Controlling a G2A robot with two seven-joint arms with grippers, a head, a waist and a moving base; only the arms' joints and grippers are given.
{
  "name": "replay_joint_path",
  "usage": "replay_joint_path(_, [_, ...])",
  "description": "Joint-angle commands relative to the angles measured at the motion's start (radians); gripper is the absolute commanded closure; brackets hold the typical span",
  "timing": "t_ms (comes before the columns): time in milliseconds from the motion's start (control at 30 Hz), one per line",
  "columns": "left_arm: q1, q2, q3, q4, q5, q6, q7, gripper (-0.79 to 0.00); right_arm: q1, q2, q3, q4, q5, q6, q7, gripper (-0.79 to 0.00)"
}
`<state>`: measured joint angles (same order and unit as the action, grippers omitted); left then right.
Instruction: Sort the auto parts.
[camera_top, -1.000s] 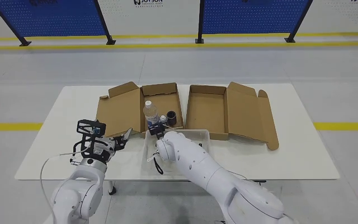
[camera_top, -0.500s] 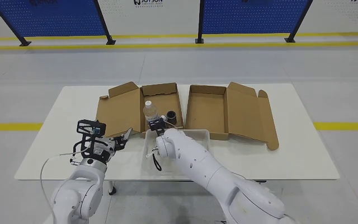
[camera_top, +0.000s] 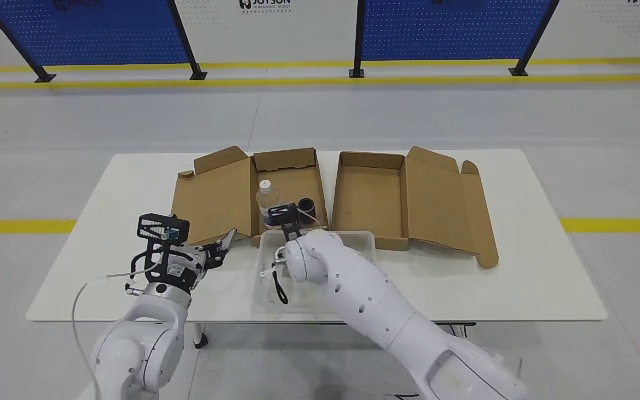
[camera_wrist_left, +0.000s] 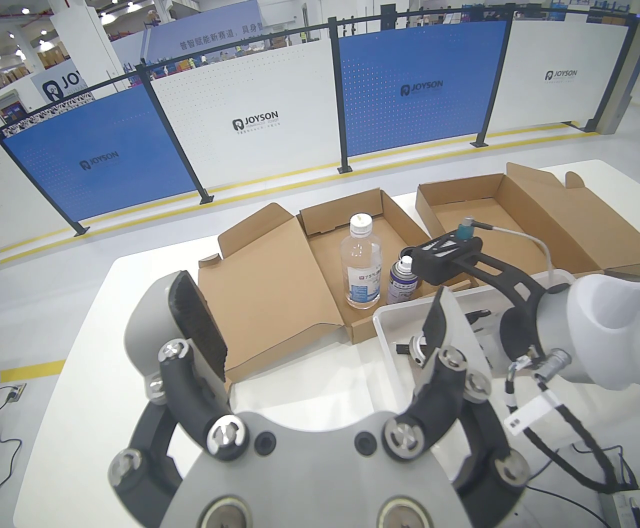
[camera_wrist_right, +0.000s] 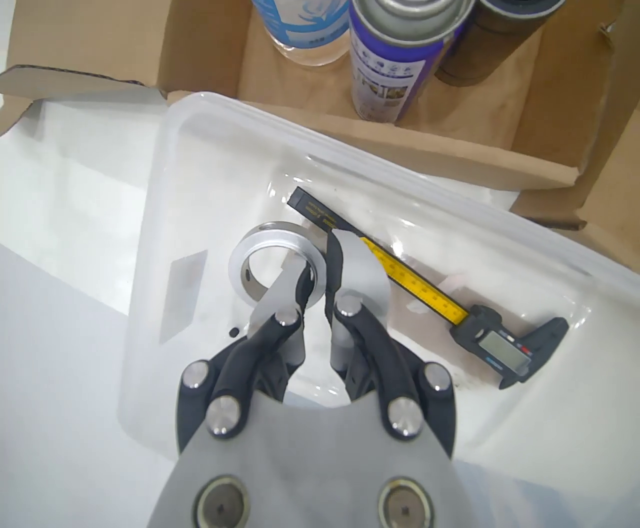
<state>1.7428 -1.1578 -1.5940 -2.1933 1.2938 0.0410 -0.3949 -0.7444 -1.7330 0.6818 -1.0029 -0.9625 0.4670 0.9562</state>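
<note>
The right gripper (camera_wrist_right: 319, 265), clamped on the silver metal ring (camera_wrist_right: 239, 265), has edged toward the brown cardboard box (camera_wrist_right: 450, 155), likely starting delivery, while the left gripper (camera_wrist_left: 312, 305) hangs with jaws apart.

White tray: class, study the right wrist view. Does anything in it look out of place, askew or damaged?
Nothing looks spilled or damaged. In the white tray, the digital caliper lies slantwise; it is a measuring tool rather than a part. Near it is the metal ring, whose wall the right gripper pinches.
</note>
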Motion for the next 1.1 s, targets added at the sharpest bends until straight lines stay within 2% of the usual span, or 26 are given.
replay_joint_path(0, [0.0, 0.0, 0.0, 0.0, 0.0, 0.0, 0.0, -0.785, -0.048, 0.027, 0.044, -0.088, -0.035, 0.005, 0.019, 0.0])
replay_joint_path(167, [0.0, 0.0, 0.0, 0.0, 0.0, 0.0, 0.0, -0.785, -0.185, 0.093, 0.164, -0.322, -0.161, 0.014, 0.082, 0.0])
replay_joint_path(267, [0.0, 0.0, 0.0, 0.0, 0.0, 0.0, 0.0, -0.785, -0.289, 0.125, 0.256, -0.482, -0.181, 0.0, 0.1, 0.0])
replay_joint_path(367, [0.0, 0.0, 0.0, 0.0, 0.0, 0.0, 0.0, -0.785, -0.397, 0.146, 0.366, -0.63, -0.085, -0.049, 0.083, 0.0])
replay_joint_path(467, [0.0, 0.0, 0.0, 0.0, 0.0, 0.0, 0.0, -0.785, -0.481, 0.159, 0.47, -0.708, 0.05, -0.105, 0.044, 0.0])
replay_joint_path(567, [0.0, 0.0, 0.0, 0.0, 0.0, 0.0, 0.0, -0.785, -0.541, 0.163, 0.555, -0.736, 0.243, -0.167, -0.004, 0.0])
replay_joint_path(733, [0.0, 0.0, 0.0, 0.0, 0.0, 0.0, 0.0, -0.785, -0.592, 0.165, 0.641, -0.691, 0.54, -0.296, -0.053, 0.0])
replay_joint_path(900, [0.0, 0.0, 0.0, 0.0, 0.0, 0.0, 0.0, -0.785, -0.588, 0.171, 0.658, -0.626, 0.683, -0.376, -0.04, 0.0])
replay_joint_path(1067, [0.0, 0.0, 0.0, 0.0, 0.0, 0.0, 0.0, -0.785, -0.566, 0.178, 0.654, -0.589, 0.731, -0.405, -0.031, 0.0])
